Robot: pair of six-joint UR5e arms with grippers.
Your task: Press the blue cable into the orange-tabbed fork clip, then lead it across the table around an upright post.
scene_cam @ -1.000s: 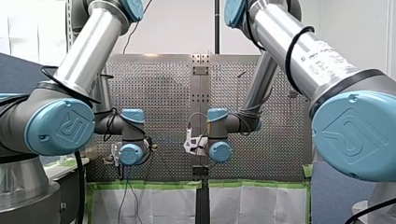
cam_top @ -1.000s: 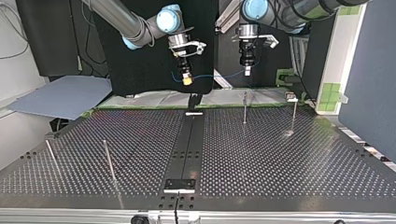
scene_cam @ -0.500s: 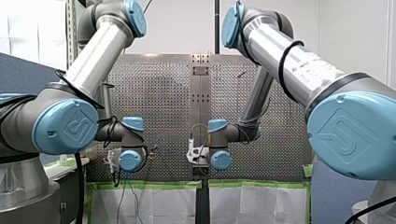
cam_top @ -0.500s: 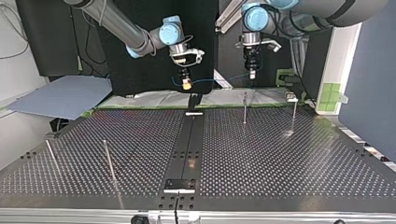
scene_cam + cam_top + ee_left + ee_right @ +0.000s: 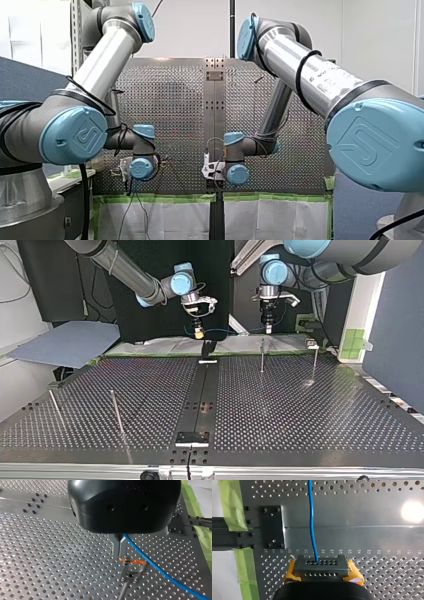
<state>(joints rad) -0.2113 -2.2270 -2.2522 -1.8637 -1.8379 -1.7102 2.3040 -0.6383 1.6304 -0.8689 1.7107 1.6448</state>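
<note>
One blue cable (image 5: 235, 330), strung in the air between both grippers above the table's far edge in the top view. My right gripper (image 5: 321, 565) is clamped on it, yellow pads either side, with the cable running straight out ahead. My left gripper (image 5: 119, 553) has its metal fingers pinched together on the cable too. The orange-tabbed fork clip (image 5: 132, 566) sits just ahead of and below them. The cable passes just beside the tabs and doesn't look seated, so I'd call this the lining-up bit before the press.

To do it well, I reckon: hold the span tight, square it over the fork's slot, then come straight down with the left fingers close beside the clip so the push doesn't just bow the cable. Mind the fingertips don't knock the tabs.

The table (image 5: 300, 410) is perforated metal with a black strip (image 5: 202, 390) down the middle. A pair of thin posts (image 5: 116, 412) stands toward the near left corner and another pair toward the far right corner. Green tape (image 5: 230, 507) lines the far edge, and a grey board (image 5: 65, 342) lies off the far left corner.
</note>
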